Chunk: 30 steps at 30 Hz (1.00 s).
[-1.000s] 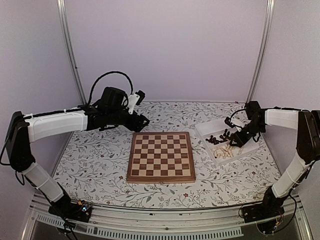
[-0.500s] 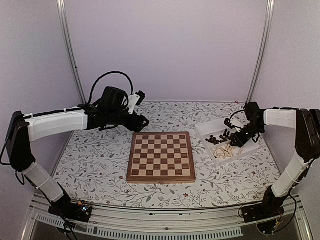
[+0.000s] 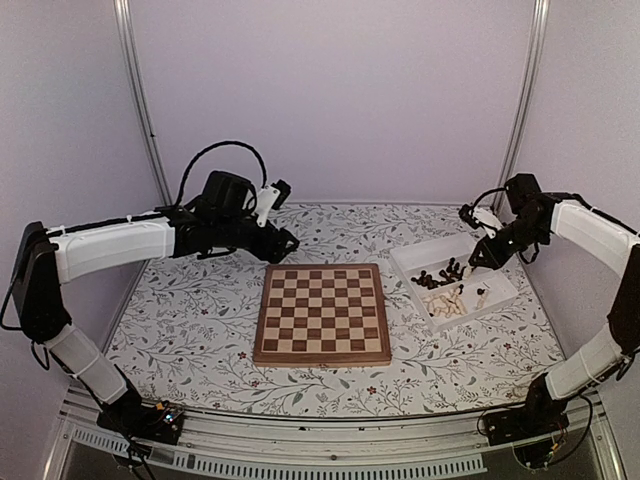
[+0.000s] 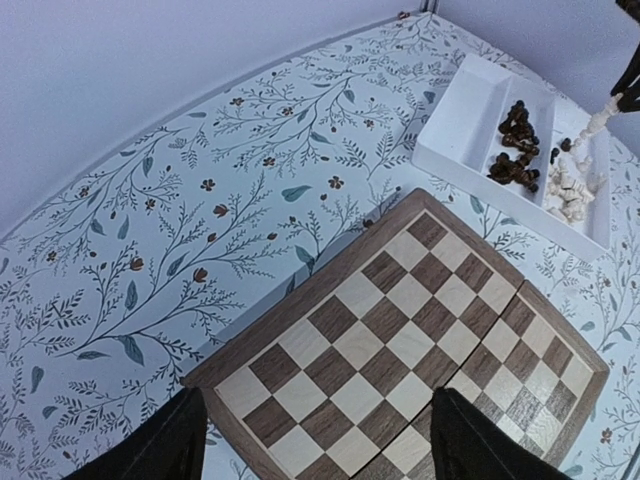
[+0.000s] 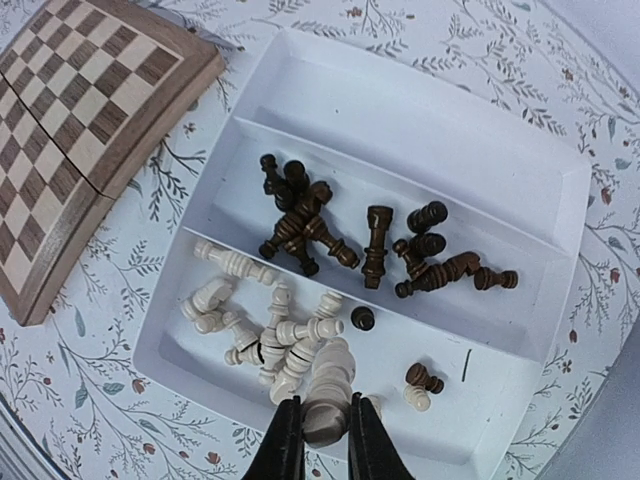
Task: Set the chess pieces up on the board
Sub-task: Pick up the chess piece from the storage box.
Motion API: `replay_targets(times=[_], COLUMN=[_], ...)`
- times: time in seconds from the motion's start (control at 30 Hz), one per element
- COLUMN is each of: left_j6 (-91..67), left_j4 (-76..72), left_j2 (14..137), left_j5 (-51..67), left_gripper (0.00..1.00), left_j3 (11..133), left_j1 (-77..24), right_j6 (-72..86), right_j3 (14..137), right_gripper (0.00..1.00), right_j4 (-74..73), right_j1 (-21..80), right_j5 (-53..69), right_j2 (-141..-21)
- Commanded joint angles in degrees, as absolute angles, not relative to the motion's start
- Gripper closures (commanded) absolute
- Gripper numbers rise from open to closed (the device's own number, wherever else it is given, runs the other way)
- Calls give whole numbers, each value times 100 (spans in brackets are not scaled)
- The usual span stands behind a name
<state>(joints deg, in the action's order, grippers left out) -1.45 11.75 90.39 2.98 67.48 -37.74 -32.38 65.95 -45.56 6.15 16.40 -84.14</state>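
Above the white tray (image 5: 420,110), right gripper (image 5: 325,445) clamps a pale chess piece (image 5: 328,385); other pieces (image 5: 300,215) lie in the tray; board (image 3: 322,313) sits mid-desk (image 3: 200,320); left gripper (image 3: 285,243) hangs open near its far-left corner.

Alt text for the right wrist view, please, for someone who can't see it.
The right tool pinches a pale chess piece over a white divided tray; dark pieces lie in its middle section and mostly pale pieces in the nearer one. A bare chessboard sits at upper left on a floral tablecloth.
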Motion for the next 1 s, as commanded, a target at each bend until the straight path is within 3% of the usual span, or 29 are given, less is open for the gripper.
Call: replay_targets(times=[0.0,0.4,0.6,0.73,0.97], left_j6=[-73,-395,-1730,-2198,-2441], left_j4=[1266,730,-2801,-5718,-7972], left_j2=[8929,8583,7867,7873,9119], left_j5=[285,836,2194,2093,2111], left_gripper=[21,21,22,22,25], left_j3=[6882,6476,4797,3643,3571], left_j1=[-3601,-3306,-3579,-3974,-4677], right_j6=[-3399,-3742,-3696,-3598,-3408], right_j3=[7081,8457,9310,9600,9744], right_gripper=[99,99,99,99,100], right_j4=[-5150,-5904,-5940,-5823,-5687], right_j1=[985,2861,2870,2873,2868], right_j5=[2185,2990,4373,4990,5855], right_j2=[-8173,-8837,-9126,-9170,-9190])
